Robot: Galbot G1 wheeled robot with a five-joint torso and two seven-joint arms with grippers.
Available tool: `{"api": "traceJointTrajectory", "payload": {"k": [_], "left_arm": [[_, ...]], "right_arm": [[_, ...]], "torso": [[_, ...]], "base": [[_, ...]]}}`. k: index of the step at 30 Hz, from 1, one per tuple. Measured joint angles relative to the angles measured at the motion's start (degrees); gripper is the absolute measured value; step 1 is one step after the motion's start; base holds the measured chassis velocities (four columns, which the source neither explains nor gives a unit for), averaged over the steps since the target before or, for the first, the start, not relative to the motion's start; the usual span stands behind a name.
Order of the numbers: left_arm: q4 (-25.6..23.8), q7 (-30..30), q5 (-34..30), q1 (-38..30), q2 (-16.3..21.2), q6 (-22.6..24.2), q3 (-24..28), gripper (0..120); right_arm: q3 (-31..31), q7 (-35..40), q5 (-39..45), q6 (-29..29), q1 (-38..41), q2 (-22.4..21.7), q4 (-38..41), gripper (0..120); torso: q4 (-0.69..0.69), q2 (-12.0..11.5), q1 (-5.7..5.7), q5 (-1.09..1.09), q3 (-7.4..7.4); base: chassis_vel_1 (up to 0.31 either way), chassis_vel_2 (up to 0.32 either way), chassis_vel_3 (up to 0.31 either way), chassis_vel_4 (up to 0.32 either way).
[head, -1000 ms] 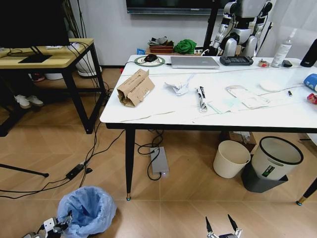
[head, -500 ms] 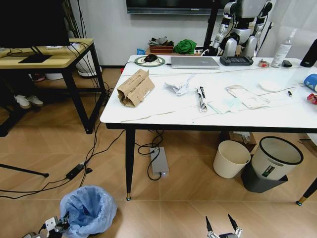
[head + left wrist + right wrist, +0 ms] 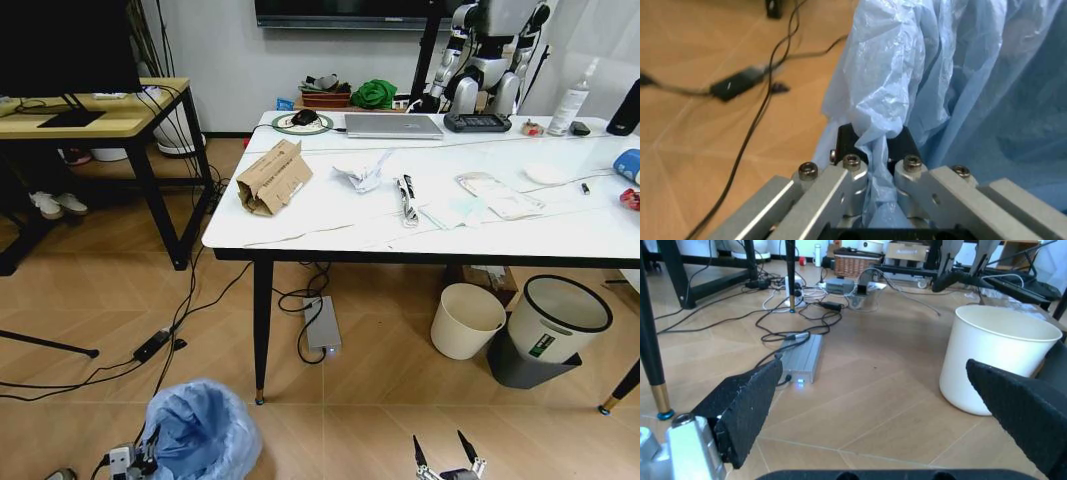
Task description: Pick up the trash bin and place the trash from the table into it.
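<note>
Trash bin [image 3: 200, 432], small and round with a puffy light-blue bag lining, sits low at the near left, close to the near-left leg of the table [image 3: 330, 225]. The left gripper [image 3: 133, 462] is at the bin's near-left edge; in the left wrist view its fingers [image 3: 847, 142] are pinched together on a fold of the blue bag at the rim, over the wooden floor with black cables [image 3: 190, 310] trailing across it. What lies inside the bin cannot be made out past the crinkled plastic. Farther back, the white marble-look table carries the trash: a torn brown cardboard box [image 3: 272, 177] at its left end, then crumpled white paper [image 3: 360, 175], a dark-and-white wrapper [image 3: 406, 198], a clear plastic pack [image 3: 498, 194], and at the far right edge a blue paper cup [image 3: 628, 163] with a crumpled red wrapper [image 3: 630, 198] just near of it. A silver laptop [image 3: 392, 125] lies closed along the table's far side. Under the table on the right stand a plain cream bucket [image 3: 466, 320], which looks empty, and just right of it a grey-and-white bin [image 3: 556, 325]. The right gripper [image 3: 448, 463] hangs low at the near centre-right, fingers spread wide apart, with nothing between them.
</note>
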Motion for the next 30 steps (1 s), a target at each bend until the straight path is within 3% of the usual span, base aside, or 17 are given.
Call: {"api": "traceJointTrajectory", "payload": {"k": [5, 11, 15, 20, 30], "left_arm": [[-5.8, 0.8, -0.9, 4.6, 0.0, 0.0, 0.7, 0], [-18.3, 1.3, -4.5, 14.4, -1.9, 2.3, 2.6, 0], [-21.4, 1.3, -4.7, 15.9, -2.4, 2.2, 2.6, 0], [-22.5, 1.3, -4.7, 16.2, -2.5, 2.1, 2.2, 0], [-19.7, 1.4, -3.5, 14.5, -3.7, 1.6, 3.2, 0]], "right_arm": [[-0.1, 0.0, -0.2, -0.1, 0.0, 0.0, 0.2, 100], [0.1, 0.1, -0.2, -0.7, 0.0, 0.0, 0.5, 100], [0.4, 0.1, -0.2, -0.9, 0.1, 0.0, 0.5, 100], [0.8, 0.2, -0.1, -1.0, 0.3, 0.0, 0.4, 100], [1.3, 0.3, 0.5, -1.6, 0.1, 0.0, 0.6, 100]], "torso": [[0.0, 0.0, 0.01, -0.04, 0.01], [0.01, 1.3, 0.51, 0.01, 0.74], [-0.01, 2.2, 0.86, -0.02, 1.31], [0.0, 3.3, 1.34, -0.03, 1.96], [-0.01, 6.1, 2.42, -0.03, 3.65]], "base": [[0.0, 0.0, 0.0, 0.0], [0.0, 0.0, 0.0, 0.0], [0.0, 0.0, 0.0, 0.0], [0.0, 0.0, 0.0, 0.0], [0.0, 0.0, 0.0, 0.0]]}}
